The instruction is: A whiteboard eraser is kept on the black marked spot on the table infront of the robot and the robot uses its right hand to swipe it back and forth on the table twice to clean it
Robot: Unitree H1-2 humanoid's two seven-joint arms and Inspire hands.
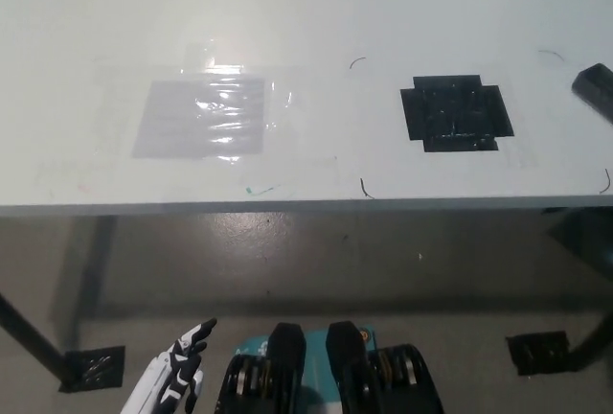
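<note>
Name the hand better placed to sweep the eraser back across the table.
Right. The eraser sits at the table's far right edge, where the right arm comes in, though that hand is out of view. The white left hand hangs low, below the table.
</note>
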